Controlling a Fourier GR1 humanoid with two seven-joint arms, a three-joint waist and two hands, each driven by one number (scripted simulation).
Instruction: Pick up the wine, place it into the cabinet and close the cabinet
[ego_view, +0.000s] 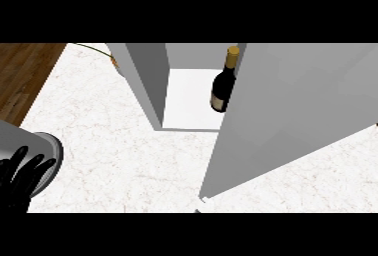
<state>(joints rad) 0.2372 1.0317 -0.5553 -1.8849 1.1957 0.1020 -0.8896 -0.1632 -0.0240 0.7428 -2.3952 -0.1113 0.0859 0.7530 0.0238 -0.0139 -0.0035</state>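
Nearest: left hand (21, 172) low at the view's left edge, fingers up and relaxed, holding nothing, just resting. Right hand not visible. Marble worktop (125, 165) runs out from there. Next, the door (295, 110), a big grey panel swung open toward us, hiding the cabinet's right side. Behind it the cabinet (144, 75), white floor inside. Wine (224, 85) already stands upright in there, close beside the door's edge, dark glass, gold-capped neck, pale label low down. So placing looks done; closing is what's left. Handling guess: glass, rigid, smooth and slippery, heavy if full, breaks if knocked over. If it needs re-seating, wrap the body at the label, not the neck. Door: push the flat face, and watch that it clears the bottle.
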